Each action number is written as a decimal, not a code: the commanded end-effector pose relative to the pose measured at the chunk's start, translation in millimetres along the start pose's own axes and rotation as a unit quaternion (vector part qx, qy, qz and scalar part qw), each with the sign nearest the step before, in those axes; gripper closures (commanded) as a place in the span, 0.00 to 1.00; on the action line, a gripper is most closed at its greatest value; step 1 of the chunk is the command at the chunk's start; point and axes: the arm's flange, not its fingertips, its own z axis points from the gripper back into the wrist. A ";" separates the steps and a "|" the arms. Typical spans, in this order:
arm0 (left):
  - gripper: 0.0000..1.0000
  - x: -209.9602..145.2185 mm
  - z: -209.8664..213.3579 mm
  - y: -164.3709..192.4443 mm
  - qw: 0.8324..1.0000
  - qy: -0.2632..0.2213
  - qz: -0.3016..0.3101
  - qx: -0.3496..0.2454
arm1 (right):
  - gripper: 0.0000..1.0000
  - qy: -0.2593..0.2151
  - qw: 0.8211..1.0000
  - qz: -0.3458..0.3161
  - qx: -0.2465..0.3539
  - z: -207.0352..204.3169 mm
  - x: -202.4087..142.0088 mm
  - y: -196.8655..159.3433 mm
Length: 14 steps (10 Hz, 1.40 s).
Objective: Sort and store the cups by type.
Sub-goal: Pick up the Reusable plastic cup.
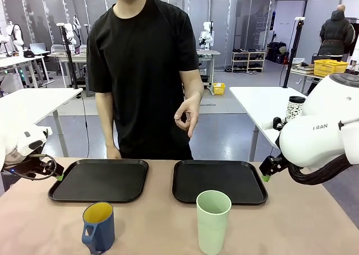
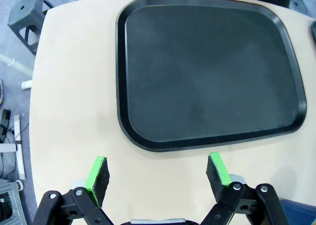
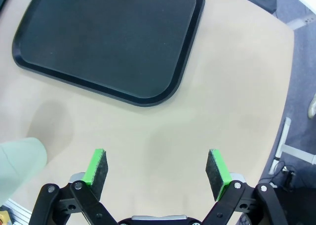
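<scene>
- White left arm [image 1: 19, 145]: it comes in at the nine o'clock edge of the pale beige counter [image 1: 157, 235], taking twelve as the person's side. The left jaws stand spread wide, gripping nothing. Their green pads [image 2: 98, 173] are over bare counter, just beside the rim of the left tray.
- Left black rectangular plastic tray [image 1: 101, 179] [image 2: 207, 71]: it lies flat at about eleven o'clock with its surface bare.
- Short blue mug [image 1: 99, 228] with a handle and a yellow inside: it stands upright on the counter at seven o'clock, near the left tray's near rim but apart from it. Its handle is turned toward seven o'clock.
- Person in a black T-shirt [image 1: 143, 70]: they stand at twelve o'clock. One hand [image 1: 114, 152] is down at the counter's far edge, and the other hand [image 1: 188, 116] is raised with its fingers curled.
- Tall pale mint-green tumbler [image 1: 213, 222] [image 3: 19, 165], handleless: it stands upright on the counter at about five o'clock, near the right tray's near rim but clear of it.
- Right black rectangular plastic tray [image 1: 219, 179] [image 3: 108, 32]: it lies at one o'clock, just beside the left tray, with its surface bare.
- White right arm [image 1: 320, 137]: it comes in at three o'clock. The right jaws are released wide and empty, with their green pads [image 3: 217, 168] over bare counter beside the right tray's corner.
- White black-speckled tumbler [image 1: 294, 107] with a black lid: it stands on a white table [image 1: 258, 101] beyond the counter, toward two o'clock.
</scene>
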 end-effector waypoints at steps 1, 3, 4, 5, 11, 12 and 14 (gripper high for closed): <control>0.00 0.2 0.2 0.6 1.000 -0.001 0.001 0.000 | 0.00 -0.001 0.997 0.073 0.016 11.1 1.7 -10.4; 0.00 0.2 0.2 0.6 1.000 -0.001 0.001 0.000 | 0.00 0.024 0.961 0.274 0.012 15.2 3.5 -8.6; 0.00 0.2 0.2 0.6 1.000 -0.001 0.001 0.000 | 0.00 0.060 0.936 0.346 -0.006 15.0 4.5 -10.3; 0.00 0.2 0.2 0.6 1.000 -0.001 0.001 0.000 | 0.00 0.053 0.901 0.431 -0.026 13.2 5.2 -13.4; 0.00 0.2 0.2 0.6 1.000 -0.001 0.001 0.000 | 0.00 0.084 0.855 0.511 -0.033 9.6 3.4 -2.0; 0.00 0.2 0.2 0.6 1.000 -0.001 0.001 0.000 | 0.00 0.084 0.855 0.511 -0.033 9.6 3.4 -2.0; 0.00 0.2 0.2 0.6 1.000 -0.001 0.001 0.000 | 0.00 -0.013 0.796 0.601 0.073 -3.2 5.7 1.0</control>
